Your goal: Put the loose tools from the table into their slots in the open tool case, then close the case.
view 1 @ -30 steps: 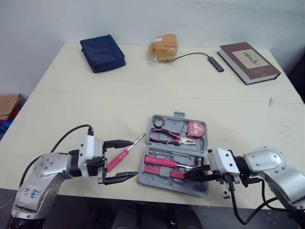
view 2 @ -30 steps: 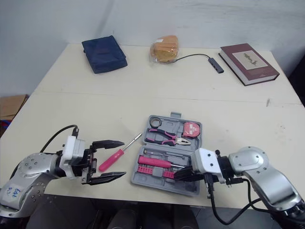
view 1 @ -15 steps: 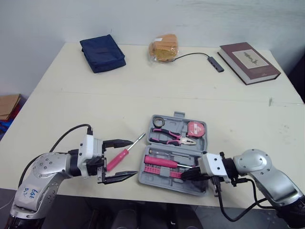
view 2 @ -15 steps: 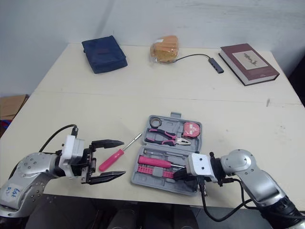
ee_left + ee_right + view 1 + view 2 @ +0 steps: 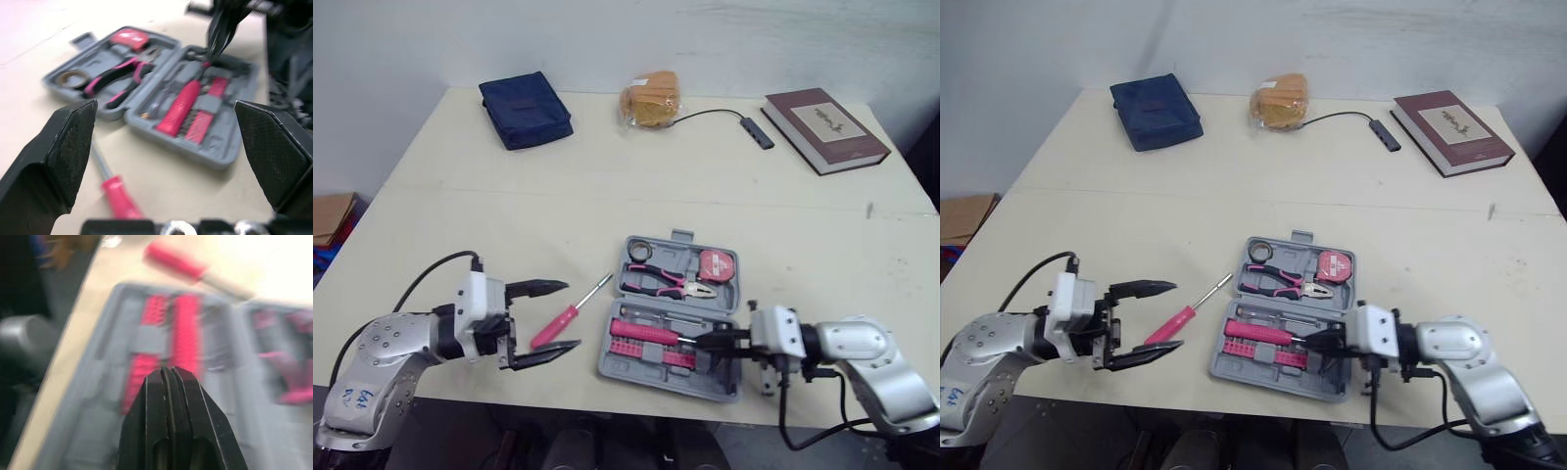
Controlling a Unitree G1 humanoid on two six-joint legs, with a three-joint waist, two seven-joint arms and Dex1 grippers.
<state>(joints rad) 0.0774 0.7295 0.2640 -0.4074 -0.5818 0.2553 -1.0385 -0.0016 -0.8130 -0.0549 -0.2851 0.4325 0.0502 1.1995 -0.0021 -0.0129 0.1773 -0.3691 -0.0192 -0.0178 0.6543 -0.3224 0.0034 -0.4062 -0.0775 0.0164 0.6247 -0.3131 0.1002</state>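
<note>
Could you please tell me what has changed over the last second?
The left hand, open, drew back toward the robot's left; the screwdriver lies ungripped between its fingers. The right hand, shut, shifted slightly over the tool case. Screwdriver and case stayed put.

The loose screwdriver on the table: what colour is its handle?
The screwdriver handle is pink; left eye view shows it best.

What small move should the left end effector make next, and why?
Probably keep drawing the left end effector back to the left, open and empty, leaving the pink screwdriver on the table. It is already moving that way with nothing in its fingers, and the screwdriver lies loose on the table beside the tool case, not in a slot.
</note>
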